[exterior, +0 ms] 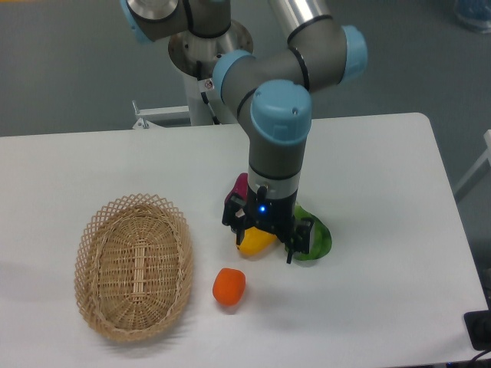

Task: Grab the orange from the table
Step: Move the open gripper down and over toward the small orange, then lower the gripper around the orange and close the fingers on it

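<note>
The orange [229, 286] is a small bright orange fruit lying on the white table [383, 192], near the front, right of the basket. My gripper [265, 244] hangs pointing down behind and to the right of the orange, apart from it. Its fingers stand spread over a yellow fruit [256, 241], so the gripper looks open and holds nothing. The orange is fully in view.
A woven wicker basket [133, 264] sits at the front left. A magenta fruit [241, 188] and a green vegetable [314, 239] lie right by the gripper, partly hidden by it. The arm's base [209, 46] stands behind the table's far edge.
</note>
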Action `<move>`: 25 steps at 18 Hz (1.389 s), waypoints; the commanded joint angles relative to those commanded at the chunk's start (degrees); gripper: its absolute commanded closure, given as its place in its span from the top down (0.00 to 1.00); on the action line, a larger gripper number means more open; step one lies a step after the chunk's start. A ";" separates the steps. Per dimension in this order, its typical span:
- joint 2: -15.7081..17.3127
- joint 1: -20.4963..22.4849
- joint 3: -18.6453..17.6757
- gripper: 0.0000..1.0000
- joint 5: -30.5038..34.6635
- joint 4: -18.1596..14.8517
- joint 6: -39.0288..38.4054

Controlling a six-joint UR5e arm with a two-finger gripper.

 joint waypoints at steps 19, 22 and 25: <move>-4.84 -3.16 -8.79 1.00 -0.18 11.07 2.65; -6.41 -4.65 -8.27 1.00 -0.09 11.78 1.59; -7.12 -4.75 -8.00 1.00 -0.09 11.78 1.59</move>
